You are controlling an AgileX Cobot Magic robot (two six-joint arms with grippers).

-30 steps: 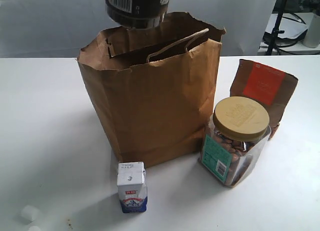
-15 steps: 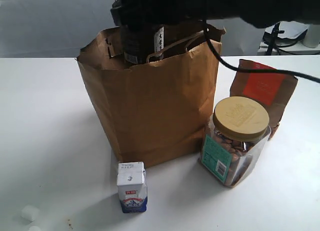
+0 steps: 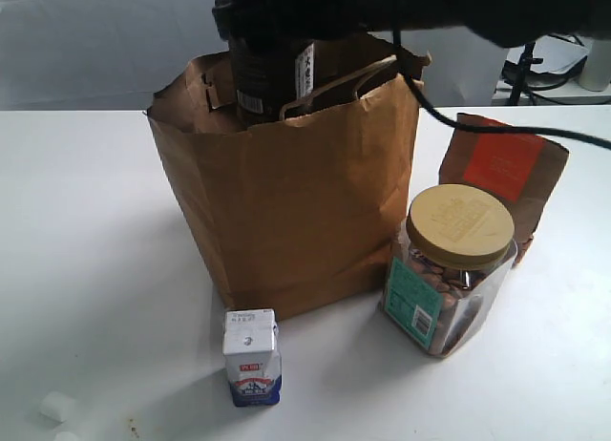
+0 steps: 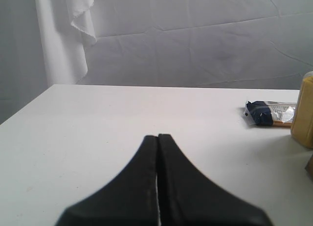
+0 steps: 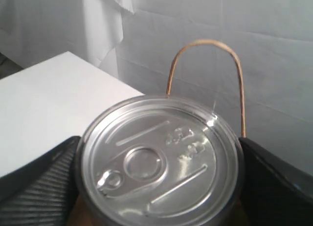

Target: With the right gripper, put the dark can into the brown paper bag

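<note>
The dark can [image 3: 272,78] hangs partly inside the mouth of the tall brown paper bag [image 3: 286,202], its lower part hidden behind the bag's front rim. My right gripper [image 3: 277,21] reaches in from the upper right and is shut on the can. In the right wrist view the can's silver pull-tab lid [image 5: 159,160] fills the space between the black fingers [image 5: 36,174], with a paper cord handle [image 5: 205,45] arching behind it. My left gripper [image 4: 157,138] is shut with nothing in it, low over the white table, and does not show in the exterior view.
A clear jar with a tan lid [image 3: 449,269] stands right of the bag. Behind it leans a brown pouch with an orange label [image 3: 503,164]. A small milk carton [image 3: 252,357] stands in front of the bag. A white lump [image 3: 57,407] lies at the front left.
The can came down from above the bag into its mouth, carried by the right gripper. Over the last half second it has kept moving.
</note>
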